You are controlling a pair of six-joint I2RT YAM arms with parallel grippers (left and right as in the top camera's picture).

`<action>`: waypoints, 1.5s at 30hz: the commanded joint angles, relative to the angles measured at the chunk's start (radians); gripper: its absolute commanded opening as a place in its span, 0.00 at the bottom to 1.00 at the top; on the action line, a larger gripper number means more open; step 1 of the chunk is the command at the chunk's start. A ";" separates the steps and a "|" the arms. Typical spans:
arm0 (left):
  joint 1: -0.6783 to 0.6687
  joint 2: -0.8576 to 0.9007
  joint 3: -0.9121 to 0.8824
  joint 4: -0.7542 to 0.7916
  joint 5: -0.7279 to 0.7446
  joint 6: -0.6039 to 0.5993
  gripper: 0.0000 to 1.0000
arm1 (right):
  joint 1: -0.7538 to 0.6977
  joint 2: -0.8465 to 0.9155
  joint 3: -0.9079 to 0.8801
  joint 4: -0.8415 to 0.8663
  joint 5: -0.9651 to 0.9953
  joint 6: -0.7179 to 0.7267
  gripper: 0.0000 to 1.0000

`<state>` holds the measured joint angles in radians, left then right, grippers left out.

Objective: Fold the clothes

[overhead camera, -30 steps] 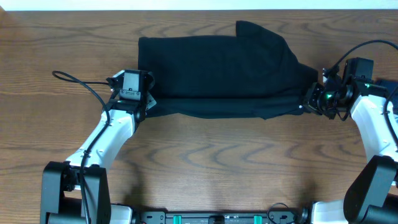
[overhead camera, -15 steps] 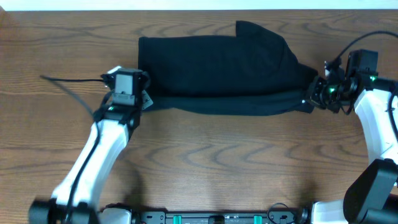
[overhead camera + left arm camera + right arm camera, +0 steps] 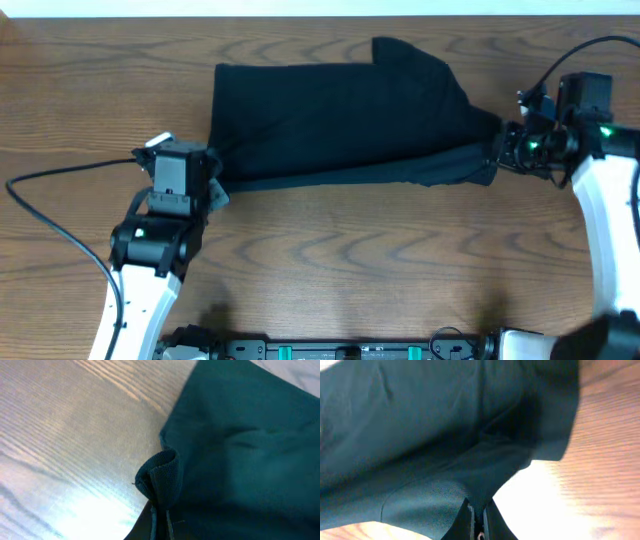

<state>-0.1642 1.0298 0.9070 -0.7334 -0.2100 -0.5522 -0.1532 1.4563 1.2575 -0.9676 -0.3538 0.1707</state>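
The black top [image 3: 340, 115] lies folded into a wide band across the far middle of the wooden table. My left gripper [image 3: 212, 182] is shut on its front left corner; the left wrist view shows the fabric [image 3: 240, 460] bunched into a small roll between the fingers [image 3: 161, 522]. My right gripper [image 3: 497, 155] is shut on the front right end of the top; the right wrist view shows the cloth [image 3: 420, 450] pinched between the fingers [image 3: 479, 522] and lifted off the table. Logo and collar tag are hidden.
The wooden table [image 3: 330, 270] spreads bare in front of the top. The left arm's black cable [image 3: 50, 220] trails over the left side of the table. A pale wall edge [image 3: 300, 8] runs along the far edge.
Both grippers have kept hold of the front edge. The left arm has swung toward the front left, the right gripper rose slightly, and the lower fold has drawn tighter and slanted.
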 commanded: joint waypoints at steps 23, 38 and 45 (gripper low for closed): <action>-0.141 -0.222 0.021 -0.274 -0.046 -0.105 0.06 | 0.006 -0.381 0.021 -0.233 0.089 0.008 0.01; -0.140 0.084 0.021 -0.014 -0.046 -0.105 0.06 | 0.006 -0.003 0.076 -0.063 0.056 0.004 0.01; -0.084 0.175 0.021 0.084 -0.045 -0.109 0.06 | 0.006 0.180 0.136 0.006 0.050 0.004 0.01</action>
<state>-0.2790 1.1744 0.9077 -0.6685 -0.2356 -0.6548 -0.1528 1.5822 1.3632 -0.9779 -0.2966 0.1722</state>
